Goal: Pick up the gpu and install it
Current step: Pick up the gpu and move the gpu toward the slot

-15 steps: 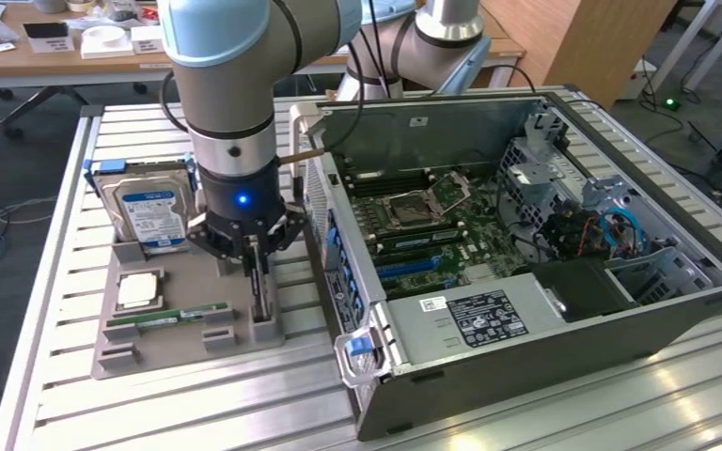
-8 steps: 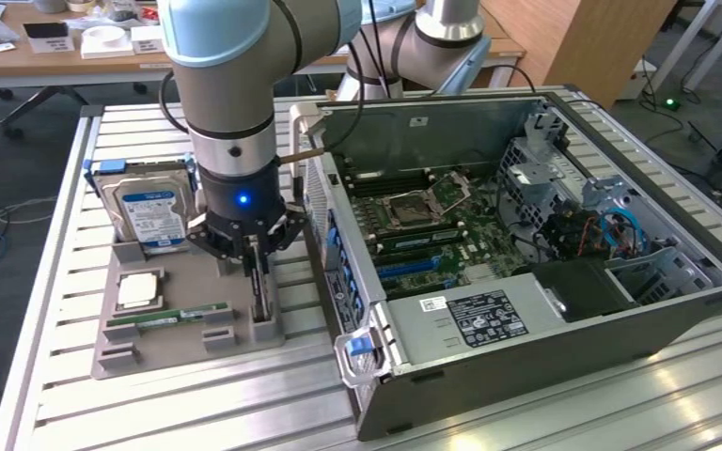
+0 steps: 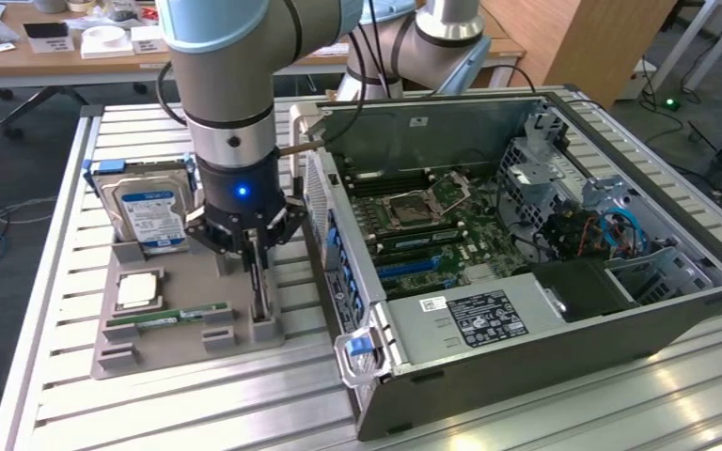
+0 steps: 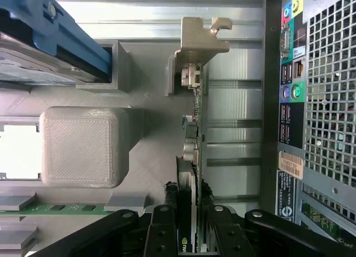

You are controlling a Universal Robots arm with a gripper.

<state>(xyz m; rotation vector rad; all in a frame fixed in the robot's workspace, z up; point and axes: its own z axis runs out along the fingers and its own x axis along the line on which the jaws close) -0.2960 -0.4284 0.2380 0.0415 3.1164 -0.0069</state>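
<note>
The gpu stands on edge in a slot of the grey holder tray, to the exterior view's left of the open computer case. My gripper is straight above it, fingers pointing down. In the wrist view the thin card runs away from me to its metal bracket. My gripper straddles the card's near end, with a black finger against each face, so it is shut on the card. The card's lower edge still looks seated in the holder.
The tray also holds a blue-labelled hard drive, a processor and a green memory stick. The case's rear panel sits close beside the card. The motherboard lies exposed inside the case. Everything rests on a slatted metal table.
</note>
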